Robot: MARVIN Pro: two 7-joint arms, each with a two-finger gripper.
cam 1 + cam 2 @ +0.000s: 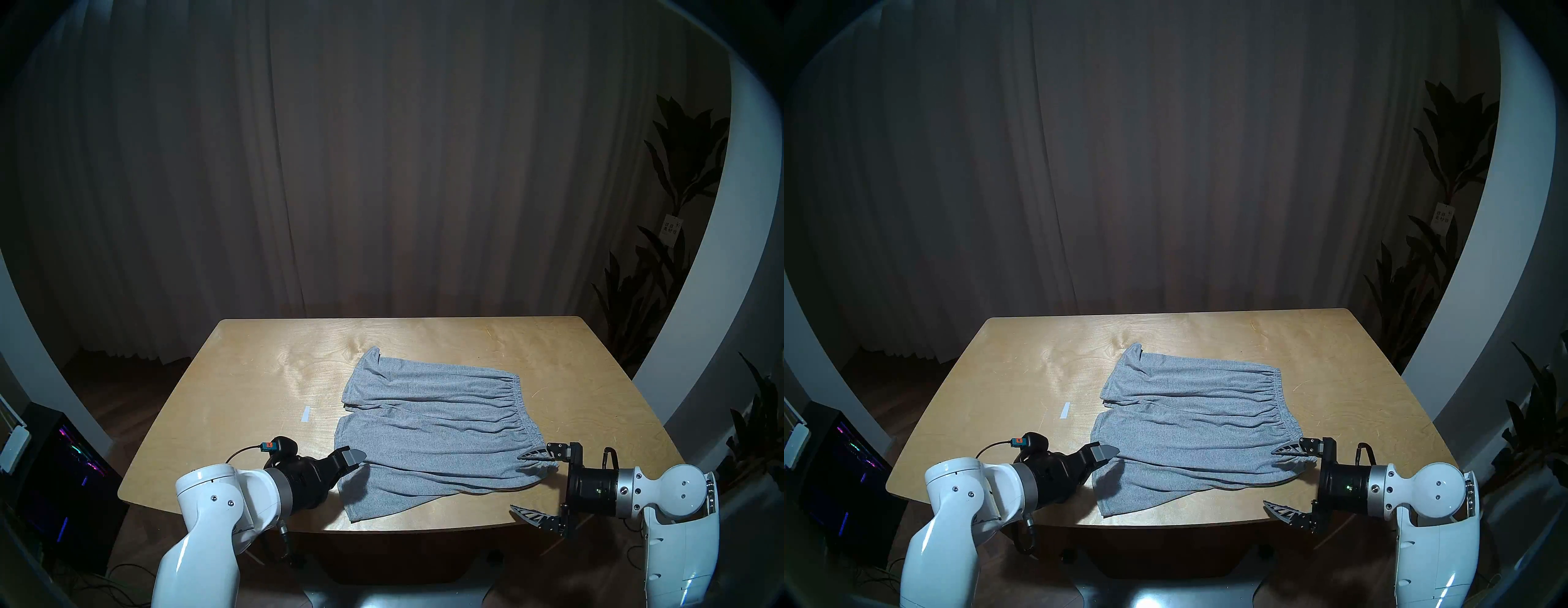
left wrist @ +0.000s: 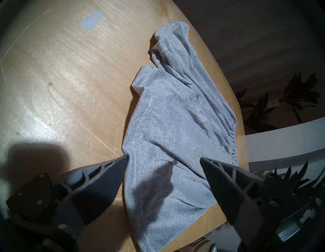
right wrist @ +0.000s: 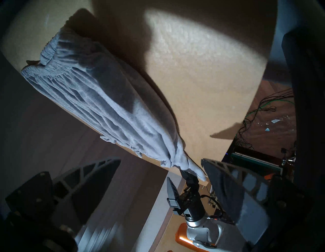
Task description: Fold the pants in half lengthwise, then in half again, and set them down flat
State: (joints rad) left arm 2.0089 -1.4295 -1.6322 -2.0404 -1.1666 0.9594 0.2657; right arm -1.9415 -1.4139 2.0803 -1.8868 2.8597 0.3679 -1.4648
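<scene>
- No text, brand name or number could be read anywhere in the four views.
- A small pale tag (image 1: 671,229) hung on the houseplant (image 1: 674,178) beyond the far right corner of the table (image 1: 254,382); it bore dark marks, too small and blurred to make out.
- A white strip of tape (image 1: 305,414) lay on the tabletop towards its left edge, and it was blank.
</scene>
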